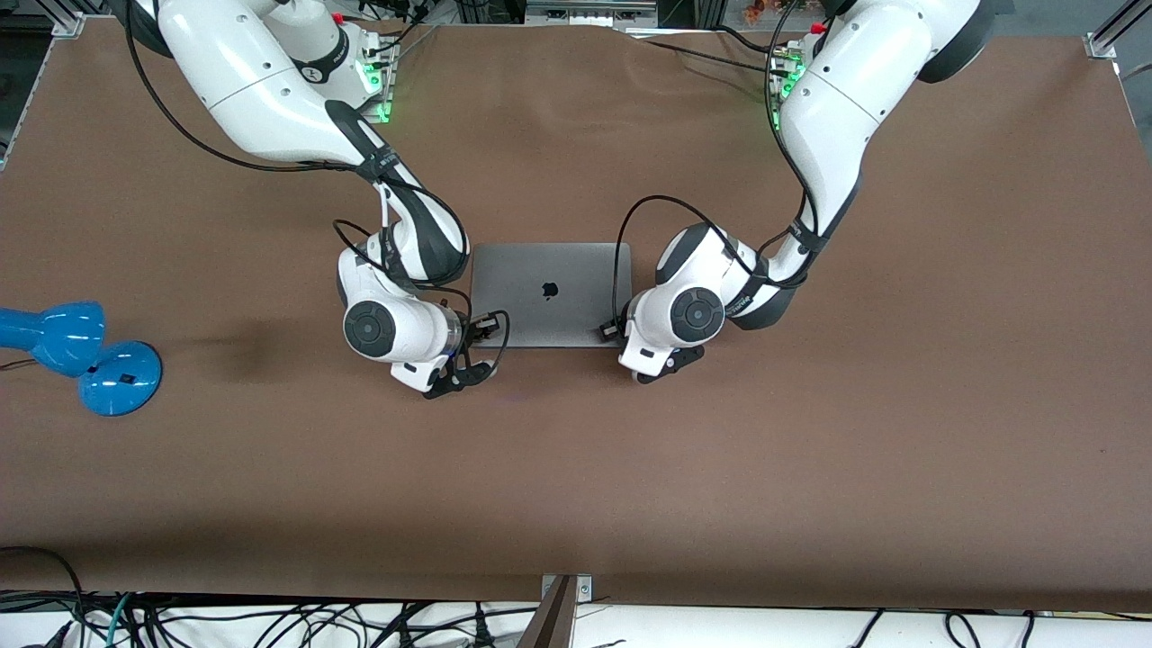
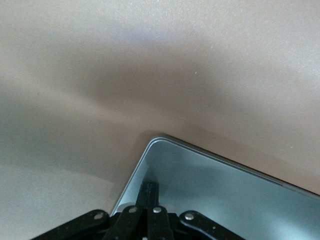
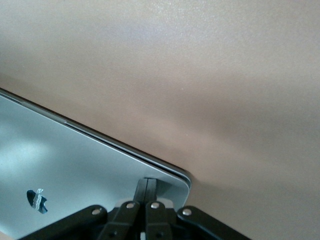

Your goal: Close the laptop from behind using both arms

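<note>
— Where is the laptop (image 1: 551, 294)?

— It lies in the middle of the brown table (image 1: 810, 450), lid down flat, the black logo (image 1: 549, 290) facing up. It sits between the two arms' wrists.

— And the left gripper (image 1: 610, 331)?

— It rests at the laptop's front corner toward the left arm's end of the table, the corner nearer the front camera. In the left wrist view its fingers (image 2: 150, 197) are pressed together, tips down on the grey lid just inside that rounded corner.

— The right gripper (image 1: 489, 324)?

— Much the same at the matching corner toward the right arm's end. In the right wrist view the fingers (image 3: 146, 190) stand side by side with only a thin seam between them, so it is closed, holding nothing, tips on the lid beside the corner edge. The logo (image 3: 37, 200) shows farther along the lid there.

— Are the tips truly pressing on the lid?

— They look to be in contact in both wrist views, though how hard I cannot judge from that angle.

— Anything else on the table?

— A blue lamp (image 1: 76, 355) lies near the table's edge at the right arm's end, well apart from the laptop.
</note>
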Available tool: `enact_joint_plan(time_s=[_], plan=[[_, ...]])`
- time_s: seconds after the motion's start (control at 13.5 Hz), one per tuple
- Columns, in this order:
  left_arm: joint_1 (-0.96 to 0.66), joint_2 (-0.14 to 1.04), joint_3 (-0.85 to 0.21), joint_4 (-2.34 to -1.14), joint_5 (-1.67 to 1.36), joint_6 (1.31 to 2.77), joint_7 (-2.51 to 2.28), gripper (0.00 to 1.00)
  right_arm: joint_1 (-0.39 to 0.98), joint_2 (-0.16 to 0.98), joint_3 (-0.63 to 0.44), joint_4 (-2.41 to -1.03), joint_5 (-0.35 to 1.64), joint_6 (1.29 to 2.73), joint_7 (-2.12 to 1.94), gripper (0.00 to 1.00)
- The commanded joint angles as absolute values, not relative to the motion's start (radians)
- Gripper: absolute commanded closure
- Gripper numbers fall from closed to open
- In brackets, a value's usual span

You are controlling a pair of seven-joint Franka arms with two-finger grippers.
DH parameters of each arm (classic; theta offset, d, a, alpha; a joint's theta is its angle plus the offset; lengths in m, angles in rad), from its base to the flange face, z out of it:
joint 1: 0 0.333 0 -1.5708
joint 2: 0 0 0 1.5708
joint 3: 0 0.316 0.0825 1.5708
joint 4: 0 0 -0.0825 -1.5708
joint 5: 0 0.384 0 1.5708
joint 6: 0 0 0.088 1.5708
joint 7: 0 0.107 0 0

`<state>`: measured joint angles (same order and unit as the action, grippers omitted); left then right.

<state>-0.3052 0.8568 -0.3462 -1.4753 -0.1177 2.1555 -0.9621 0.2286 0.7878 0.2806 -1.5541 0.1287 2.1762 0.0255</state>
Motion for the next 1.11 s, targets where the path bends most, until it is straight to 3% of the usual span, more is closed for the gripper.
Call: enact_joint_plan(time_s=[0.0,0.07,0.59,1.04], plan=[[-0.322,0.881,-0.334,-1.442,-0.087,2.158,-0.982,0.77,0.239,0.798,0.269,-1.531,0.115,2.183,0.014,0.0],[-0.319,0.874,-0.334,-1.442,-0.083,2.158,-0.98,0.01,0.241,0.796,0.261,-1.531,0.115,2.197,0.005,0.0],[-0.272,0.747,-0.339,-1.445,-0.054,2.09,-0.974,0.0,0.233,0.697,0.239,-1.531,0.127,2.191,-0.098,0.0],[-0.259,0.481,-0.342,-1.47,-0.023,1.818,-0.963,0.0,0.177,0.481,0.187,-1.529,0.112,1.906,-0.017,0.0]])
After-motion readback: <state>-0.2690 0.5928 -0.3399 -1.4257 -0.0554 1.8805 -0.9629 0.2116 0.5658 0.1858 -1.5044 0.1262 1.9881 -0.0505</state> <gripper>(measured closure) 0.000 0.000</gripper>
